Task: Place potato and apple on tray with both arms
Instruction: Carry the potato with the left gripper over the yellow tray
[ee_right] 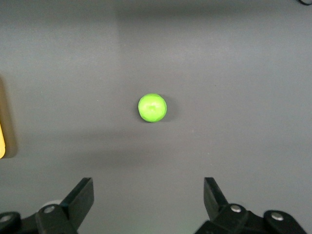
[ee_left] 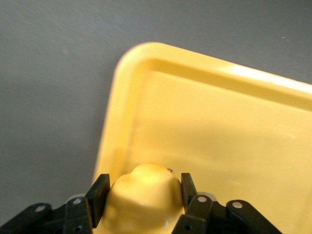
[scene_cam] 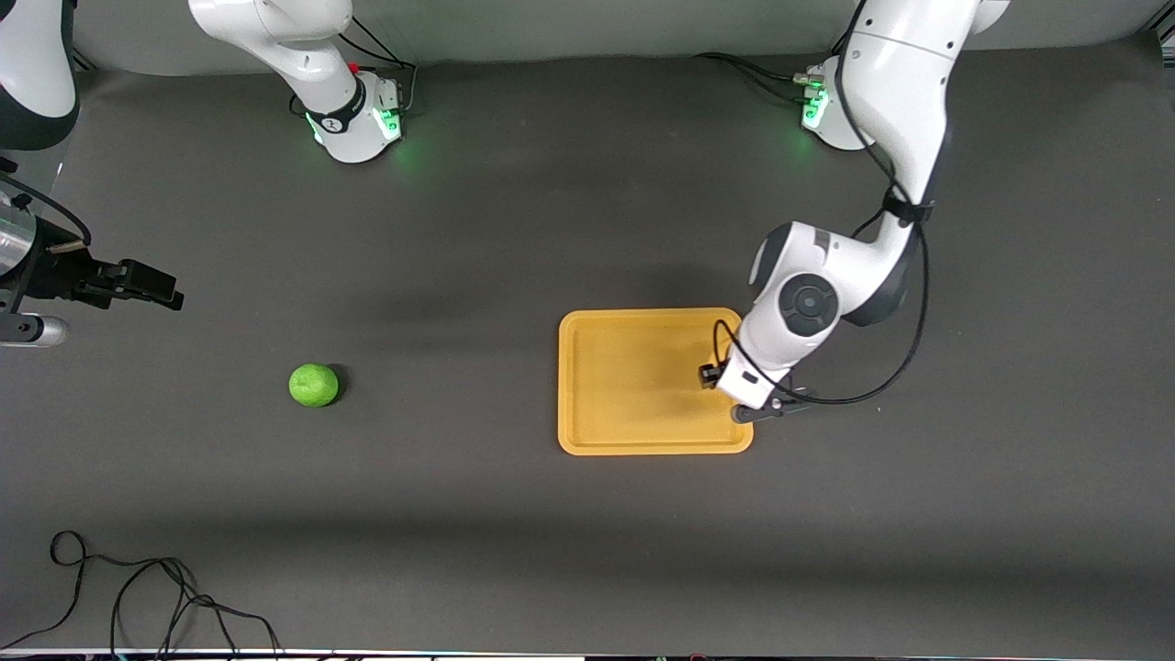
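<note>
The tray point(scene_cam: 587, 431) lies on the table point(scene_cam: 551, 229), toward the left arm's end. The left gripper point(ee_left: 141, 192) is over the tray, at the end near the left arm, and pinches the potato point(ee_left: 144, 200). The apple point(scene_cam: 314, 385) sits on the table, well apart from the tray, toward the right arm's end. The right gripper point(ee_right: 148, 197) waits up high over that end of the table, fingers spread.

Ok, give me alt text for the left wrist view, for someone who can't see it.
The left end effector is shut on a yellow-tan potato, held over a corner of the orange-yellow tray. The tray lies on a dark grey table.
</note>
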Tool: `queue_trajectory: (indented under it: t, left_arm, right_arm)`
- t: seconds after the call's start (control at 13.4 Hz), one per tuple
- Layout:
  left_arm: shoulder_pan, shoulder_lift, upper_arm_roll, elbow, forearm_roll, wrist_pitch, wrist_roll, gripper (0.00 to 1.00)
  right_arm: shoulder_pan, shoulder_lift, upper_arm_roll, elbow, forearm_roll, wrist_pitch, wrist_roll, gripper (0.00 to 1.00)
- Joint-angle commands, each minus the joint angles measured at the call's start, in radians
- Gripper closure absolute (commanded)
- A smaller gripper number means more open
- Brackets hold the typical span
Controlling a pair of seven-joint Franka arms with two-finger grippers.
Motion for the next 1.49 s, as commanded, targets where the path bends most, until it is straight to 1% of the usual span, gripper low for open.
queue_trajectory:
  t: [0.0, 0.3, 0.59, 0.67, 0.74, 0.89, 0.97, 1.12, 1.41]
  left_arm:
    - [-0.009, 0.068, -0.022, 0.087, -0.011, 0.014, -0.085, 0.64]
    - [-0.010, 0.117, -0.025, 0.087, -0.008, 0.092, -0.088, 0.64]
    - [-0.022, 0.131, -0.025, 0.083, -0.009, 0.112, -0.089, 0.63]
    - [-0.022, 0.131, -0.025, 0.079, -0.009, 0.117, -0.089, 0.59]
    - [-0.022, 0.131, -0.025, 0.081, -0.009, 0.117, -0.089, 0.47]
    - [-0.024, 0.133, -0.025, 0.079, -0.009, 0.119, -0.091, 0.11]
    - [-0.024, 0.131, -0.025, 0.078, -0.008, 0.125, -0.091, 0.03]
    - [-0.022, 0.131, -0.025, 0.078, -0.009, 0.123, -0.091, 0.02]
    - [-0.012, 0.110, -0.021, 0.089, 0.004, 0.084, -0.083, 0.02]
  right_arm:
    - [0.010, -0.015, -0.007, -0.018, 0.013, 0.017, -0.011, 0.00]
    - [0.010, -0.015, -0.007, -0.018, 0.013, 0.019, -0.011, 0.00]
    - [0.010, -0.014, -0.004, -0.018, 0.013, 0.023, -0.011, 0.00]
    - [0.011, -0.012, -0.002, -0.024, 0.013, 0.034, -0.011, 0.00]
    - [0.020, -0.014, -0.004, -0.032, 0.013, 0.046, -0.011, 0.00]
    - [0.031, -0.012, -0.004, -0.053, 0.013, 0.083, -0.011, 0.00]
    - [0.033, -0.009, -0.002, -0.073, 0.015, 0.112, -0.010, 0.00]
    - [0.033, -0.002, -0.001, -0.145, 0.016, 0.212, -0.010, 0.00]
    - [0.039, 0.009, -0.002, -0.334, 0.022, 0.465, -0.010, 0.00]
